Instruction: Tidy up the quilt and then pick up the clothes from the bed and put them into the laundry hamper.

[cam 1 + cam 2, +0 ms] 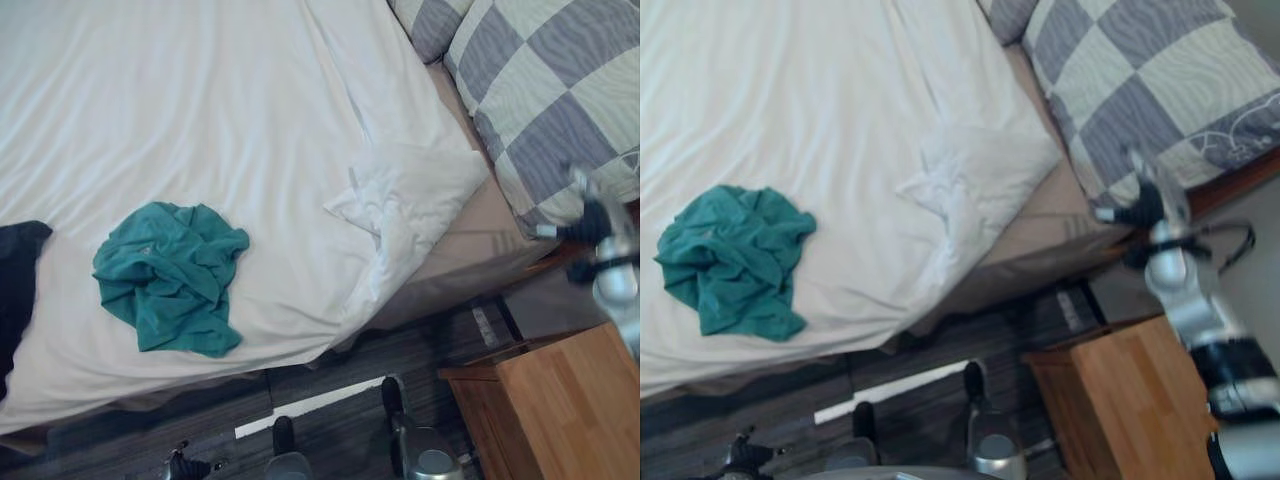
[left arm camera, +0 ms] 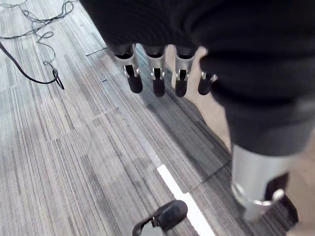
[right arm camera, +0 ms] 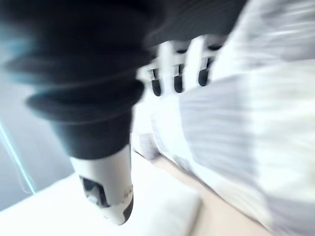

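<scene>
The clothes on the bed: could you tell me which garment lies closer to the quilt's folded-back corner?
The crumpled teal garment. The dark garment lies farther off, at the bed's left edge, partly out of frame, away from the quilt corner.

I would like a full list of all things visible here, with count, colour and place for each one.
quilt: one, white, spread over the bed, its corner folded back near the pillows.
shirt: one, teal, crumpled on the quilt near the bed's edge.
dark garment: one, black, on the quilt at the view's left edge.
pillows: two, grey and cream checked, at the head of the bed.
nightstand: one, wooden, on the floor beside the bed.
floor: grey striped carpet.
left robot hand: open, hanging over the floor.
right robot hand: open, by the checked pillow.
</scene>
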Tool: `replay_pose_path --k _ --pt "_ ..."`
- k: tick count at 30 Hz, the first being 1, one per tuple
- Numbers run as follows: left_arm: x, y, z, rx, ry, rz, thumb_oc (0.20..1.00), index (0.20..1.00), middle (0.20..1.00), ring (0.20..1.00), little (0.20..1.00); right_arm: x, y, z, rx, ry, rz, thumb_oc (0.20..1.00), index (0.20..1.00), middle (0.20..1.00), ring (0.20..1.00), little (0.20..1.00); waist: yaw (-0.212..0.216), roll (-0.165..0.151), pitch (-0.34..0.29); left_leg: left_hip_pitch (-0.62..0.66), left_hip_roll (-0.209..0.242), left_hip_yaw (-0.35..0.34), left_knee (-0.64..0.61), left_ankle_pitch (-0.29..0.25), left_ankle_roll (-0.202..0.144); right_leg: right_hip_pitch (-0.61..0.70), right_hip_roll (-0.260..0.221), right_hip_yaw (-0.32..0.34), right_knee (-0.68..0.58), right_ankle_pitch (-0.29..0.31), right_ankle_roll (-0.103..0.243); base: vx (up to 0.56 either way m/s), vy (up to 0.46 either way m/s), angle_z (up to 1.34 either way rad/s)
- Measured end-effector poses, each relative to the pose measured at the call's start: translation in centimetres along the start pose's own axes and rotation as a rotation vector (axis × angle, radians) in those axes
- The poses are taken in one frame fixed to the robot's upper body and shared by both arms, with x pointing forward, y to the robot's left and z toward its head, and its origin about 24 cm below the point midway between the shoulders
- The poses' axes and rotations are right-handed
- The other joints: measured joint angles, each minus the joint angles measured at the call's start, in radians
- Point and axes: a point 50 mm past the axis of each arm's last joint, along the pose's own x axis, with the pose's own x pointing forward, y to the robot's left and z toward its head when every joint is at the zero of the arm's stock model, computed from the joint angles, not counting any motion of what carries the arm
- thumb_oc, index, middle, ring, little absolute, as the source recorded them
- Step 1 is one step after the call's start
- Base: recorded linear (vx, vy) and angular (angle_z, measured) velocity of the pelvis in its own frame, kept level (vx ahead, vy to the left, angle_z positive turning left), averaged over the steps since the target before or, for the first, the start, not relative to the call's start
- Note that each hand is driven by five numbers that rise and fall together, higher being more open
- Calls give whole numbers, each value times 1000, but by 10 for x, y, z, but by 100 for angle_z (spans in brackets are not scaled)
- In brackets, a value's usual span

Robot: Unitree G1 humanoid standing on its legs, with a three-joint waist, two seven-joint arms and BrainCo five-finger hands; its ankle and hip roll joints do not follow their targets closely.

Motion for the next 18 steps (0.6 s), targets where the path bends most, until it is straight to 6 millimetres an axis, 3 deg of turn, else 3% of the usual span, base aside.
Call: replay_pose_path --k 1,2,3,5,6,8,9,12,13,14,18 --pt "0 -3 6 0 -19 -6 1000 1000 1000 1000 1000 8 -1 7 -7 -29 -9 1000 1000 1000 1000 1000 -2 1 0 -35 9 -8 24 2 -5 -20 2 -22 -1 -6 -13 -66 -166 46" --pt "1 -11 16 9 -58 -27 1000 1000 1000 1000 1000 17 -5 17 -22 -66 -12 1000 1000 1000 1000 1000 28 19 10 -87 7 -4 31 13 -8 -41 11 -45 1 -6 -27 -103 -243 75" --pt "2 -17 27 5 -86 -39 1000 1000 1000 1000 1000 19 -8 18 -31 -72 -21 1000 1000 1000 1000 1000 21 26 22 -125 10 6 48 24 -3 -52 3 -74 -1 -11 -34 -159 -230 104" --pt "2 -24 43 -9 -124 -54 1000 1000 1000 1000 1000 20 -9 17 -37 -65 -20 1000 1000 1000 1000 1000 34 46 50 -171 -16 71 53 71 48 -50 -9 -136 6 -6 -44 -218 -221 115" --pt "3 -22 50 -14 -154 -48 1000 1000 1000 1000 1000 20 -6 20 -42 -73 -10 1000 1000 1000 1000 1000 29 42 74 -219 -31 171 89 112 83 -57 -42 -179 2 -16 -59 -139 -127 102" --pt "3 -20 48 -6 -148 -44 1000 1000 1000 1000 1000 22 -6 25 -34 -88 -17 1000 1000 1000 1000 1000 52 68 99 -241 -33 226 100 102 113 -57 -39 -202 7 -18 -62 -81 -25 59" --pt "2 -21 45 8 -143 -48 1000 1000 1000 1000 1000 25 -6 28 -45 -98 -26 1000 1000 1000 1000 1000 46 82 111 -242 -26 253 98 76 116 -60 -35 -209 8 -18 -61 -155 -31 15" --pt "4 -14 44 31 -145 -34 1000 1000 1000 1000 1000 45 -11 48 -54 -150 -66 1000 1000 1000 1000 1000 50 87 154 -283 -31 267 104 72 108 -138 -47 -193 64 -23 -48 -115 -14 -12" --pt "6 -9 51 43 -166 -23 1000 1000 1000 1000 1000 55 -16 50 -70 -145 -81 853 853 853 853 853 46 93 177 -304 -47 268 104 79 109 -162 -69 -192 82 -22 -44 -127 21 4" --pt "6 -5 52 50 -173 -16 1000 1000 1000 1000 1000 64 -13 51 -79 -123 -78 200 200 200 200 200 36 84 185 -315 -54 269 106 82 112 -191 -81 -189 110 -27 -36 -94 20 7" --pt "12 14 78 47 -235 31 1000 1000 1000 1000 1000 78 -22 38 -133 -36 -79 200 200 200 200 200 34 82 227 -339 -86 272 125 72 131 -237 -117 -173 177 -46 -19 -36 12 5"
